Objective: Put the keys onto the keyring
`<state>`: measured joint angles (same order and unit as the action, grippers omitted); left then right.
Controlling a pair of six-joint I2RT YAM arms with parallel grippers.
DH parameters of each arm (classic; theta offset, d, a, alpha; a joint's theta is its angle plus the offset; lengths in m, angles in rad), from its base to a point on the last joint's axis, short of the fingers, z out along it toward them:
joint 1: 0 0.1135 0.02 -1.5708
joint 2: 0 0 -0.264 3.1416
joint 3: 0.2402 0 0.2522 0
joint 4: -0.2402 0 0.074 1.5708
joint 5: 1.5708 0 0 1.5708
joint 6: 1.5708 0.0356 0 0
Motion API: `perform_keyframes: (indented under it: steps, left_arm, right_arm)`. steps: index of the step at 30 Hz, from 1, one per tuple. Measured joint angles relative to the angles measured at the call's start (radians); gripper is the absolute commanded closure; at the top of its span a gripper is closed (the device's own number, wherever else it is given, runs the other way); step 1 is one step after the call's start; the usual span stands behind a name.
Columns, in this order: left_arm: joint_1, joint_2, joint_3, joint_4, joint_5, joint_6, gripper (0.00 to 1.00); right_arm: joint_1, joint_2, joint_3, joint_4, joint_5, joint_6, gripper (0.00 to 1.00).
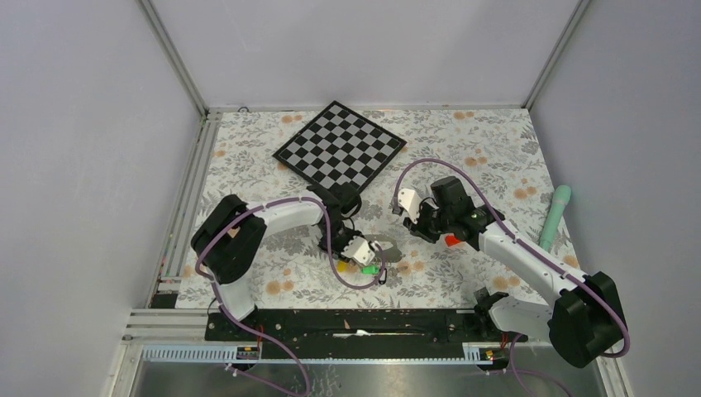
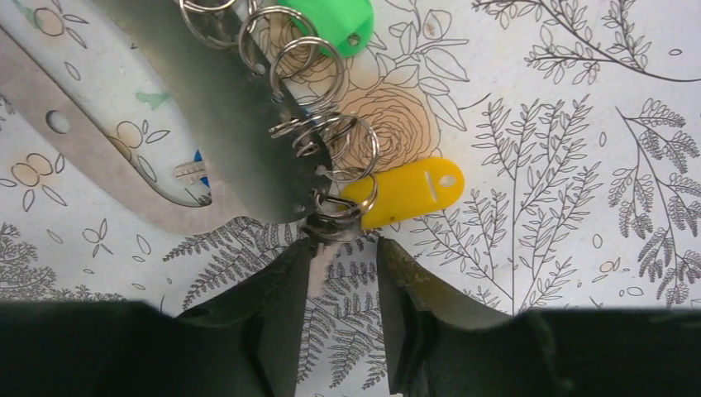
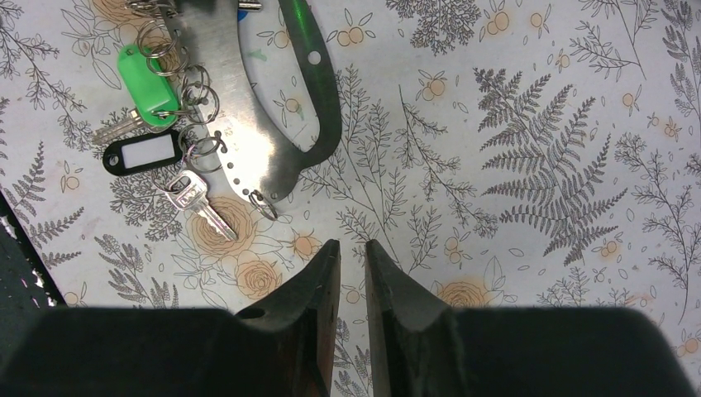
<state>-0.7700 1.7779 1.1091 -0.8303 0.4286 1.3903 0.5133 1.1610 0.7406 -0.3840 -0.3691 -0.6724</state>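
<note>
Keyring (image 3: pixel 219 91) flat on table (image 3: pixel 537 331), centre. Keys (image 3: pixel 198 207) w/ green tag (image 3: pixel 147 87), yellow tag (image 2: pixel 409 192), black tag (image 3: pixel 142 155) look hooked on; blue tag (image 2: pixel 198 157) unclear. L gripper (image 2: pixel 343 248) jaws apart at yellow's ring. R gripper (image 3: pixel 353 248) jaws nearly together, empty.

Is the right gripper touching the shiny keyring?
Apart. The right wrist view shows bare flowery tablecloth between the right gripper and the nearest end of the keyring.
</note>
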Motion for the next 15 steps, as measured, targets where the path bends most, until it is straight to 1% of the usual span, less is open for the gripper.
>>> perform_keyframes:
  steps: [5,7,8,15]
  left_arm:
    - [-0.011,-0.013,-0.018,-0.010,-0.016,-0.015,0.87]
    - [-0.012,-0.029,-0.035,-0.006,-0.027,-0.025,0.97]
    - [-0.014,-0.037,-0.043,-0.002,-0.035,-0.031,0.99]
    - [-0.017,-0.146,-0.162,0.048,-0.139,-0.064,1.00]
  right_arm:
    - [-0.001,0.000,0.000,0.000,-0.010,0.000,0.76]
    - [-0.001,0.000,0.000,0.000,-0.011,0.000,0.76]
    - [-0.001,0.000,-0.001,0.000,-0.013,0.000,0.76]
    - [-0.003,0.000,-0.005,0.000,-0.014,0.001,0.76]
